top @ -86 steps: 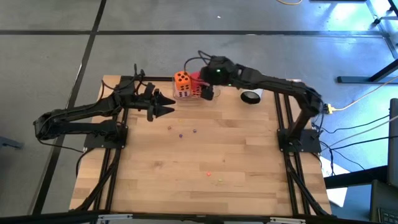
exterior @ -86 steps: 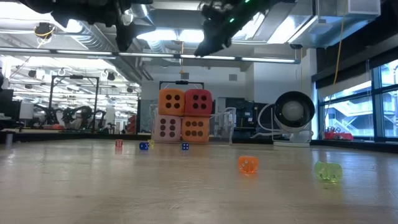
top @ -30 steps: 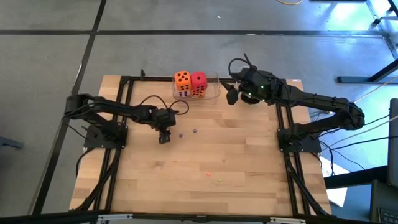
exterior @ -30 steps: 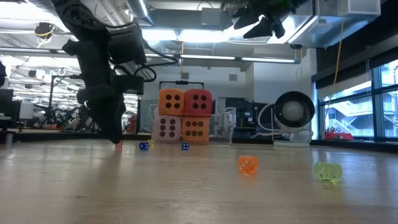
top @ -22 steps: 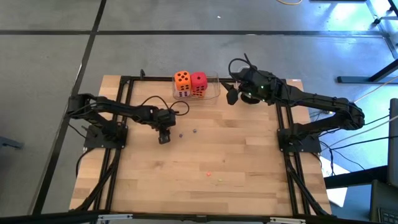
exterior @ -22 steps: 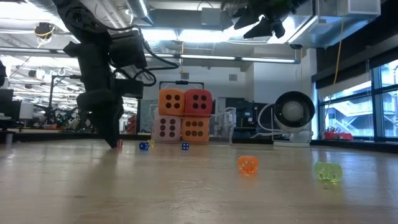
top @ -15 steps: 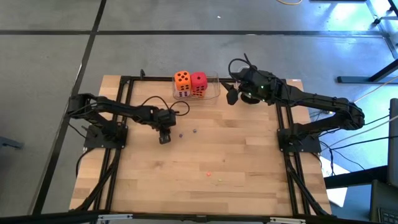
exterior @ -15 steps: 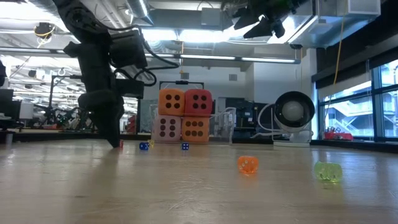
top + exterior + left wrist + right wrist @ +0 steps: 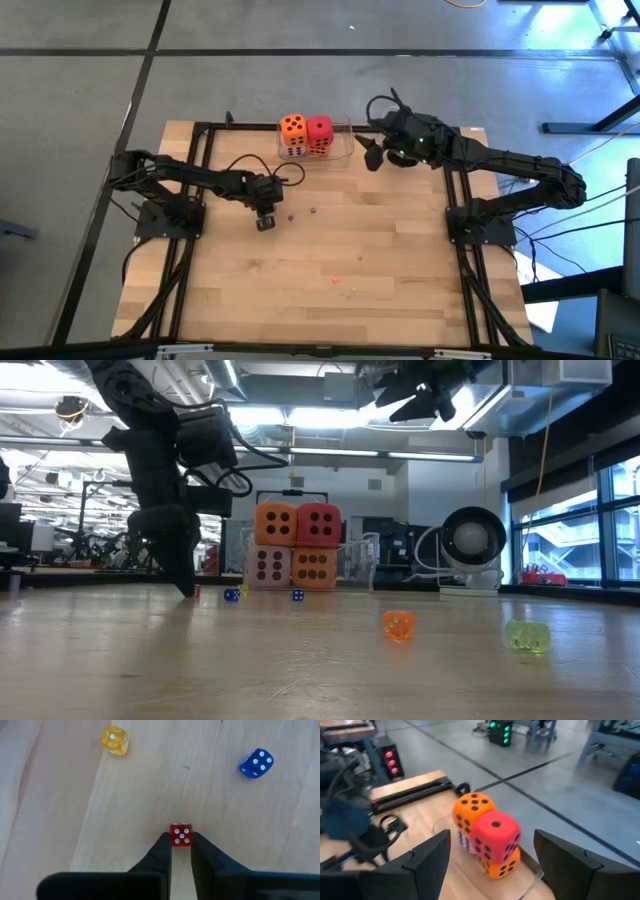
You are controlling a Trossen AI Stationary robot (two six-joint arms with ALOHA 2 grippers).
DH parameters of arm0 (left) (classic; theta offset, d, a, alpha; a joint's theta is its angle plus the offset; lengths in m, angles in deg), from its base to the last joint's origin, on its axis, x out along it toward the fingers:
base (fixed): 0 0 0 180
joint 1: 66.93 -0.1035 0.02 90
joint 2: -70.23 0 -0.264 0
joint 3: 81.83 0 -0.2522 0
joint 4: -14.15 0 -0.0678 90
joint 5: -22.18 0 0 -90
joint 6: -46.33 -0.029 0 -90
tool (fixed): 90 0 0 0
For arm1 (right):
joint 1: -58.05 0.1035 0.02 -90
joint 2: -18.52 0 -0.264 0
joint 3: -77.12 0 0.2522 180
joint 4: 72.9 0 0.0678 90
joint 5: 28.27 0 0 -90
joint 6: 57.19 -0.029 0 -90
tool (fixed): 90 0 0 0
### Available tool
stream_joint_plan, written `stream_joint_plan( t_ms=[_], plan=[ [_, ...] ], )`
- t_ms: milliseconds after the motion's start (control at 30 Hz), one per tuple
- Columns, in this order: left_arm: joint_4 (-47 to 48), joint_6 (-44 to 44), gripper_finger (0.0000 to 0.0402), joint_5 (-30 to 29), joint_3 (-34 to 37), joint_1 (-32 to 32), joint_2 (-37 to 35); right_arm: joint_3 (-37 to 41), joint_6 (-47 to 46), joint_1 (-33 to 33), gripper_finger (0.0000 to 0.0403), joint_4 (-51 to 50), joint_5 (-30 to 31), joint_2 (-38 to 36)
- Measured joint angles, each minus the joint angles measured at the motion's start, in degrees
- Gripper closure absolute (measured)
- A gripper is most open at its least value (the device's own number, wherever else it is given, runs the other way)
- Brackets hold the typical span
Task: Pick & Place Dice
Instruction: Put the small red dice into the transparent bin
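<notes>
Four big dice are stacked two on two in a clear tray (image 9: 342,152) at the table's far edge: an orange one (image 9: 276,524) and a red one (image 9: 318,525) on top, a pale pink one (image 9: 270,566) and an orange one (image 9: 314,567) below. My left gripper (image 9: 180,841) is down at the tabletop left of centre (image 9: 265,222), shut on a small red die (image 9: 180,834). My right gripper (image 9: 368,150) hangs open in the air just right of the stack, facing it. My left gripper pinches the small red die by two opposite side faces (image 9: 173,835), only at the free ends of its two fingers. The fingers come from above, pointing steeply down. The die is at tabletop level, its five-pip face up.
Other small dice lie loose on the wood: a yellow one (image 9: 115,740) and a blue one (image 9: 256,763) near my left gripper, an orange one (image 9: 398,624) and a green one (image 9: 527,636) toward the near edge. A white device with a round black front sits at the far right.
My left gripper has come down from high above the table and shut on the small red die. My right gripper has moved sideways and a little up, and stayed open.
</notes>
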Motion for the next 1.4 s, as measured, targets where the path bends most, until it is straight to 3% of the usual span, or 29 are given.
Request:
stream_joint_plan(
  t_ms=[300, 500, 600, 867, 1400],
  plan=[
    [1.6, 0.0, 0.0374, -1.2, -7.8, -0.2, -5.7, 0.0, -1.7, 0.0, 0.012, -11.1, -11.1, 0.0],
    [-1.2, 0.2, 0.0374, -11.7, -14.7, -1.5, -7.3, 0.0, -2.8, 0.0, 0.012, -13.5, -12.6, 0.9],
    [-2.1, 1.2, 0.0374, -15.6, -16.8, -4.2, -5.7, -0.1, -3.3, 0.0, 0.012, -13.2, -12.5, 1.4],
    [-2.0, 3.3, 0.0375, -14.7, -20.9, -9.1, 0.9, 0.0, -4.7, 0.0, 0.012, -12.3, -12.6, 2.6],
    [-2.6, 6.7, 0.0375, -18.4, -23.9, -11.0, 12.0, 0.0, -5.2, 0.0, 0.012, -11.9, -12.1, 2.8]
  ],
)
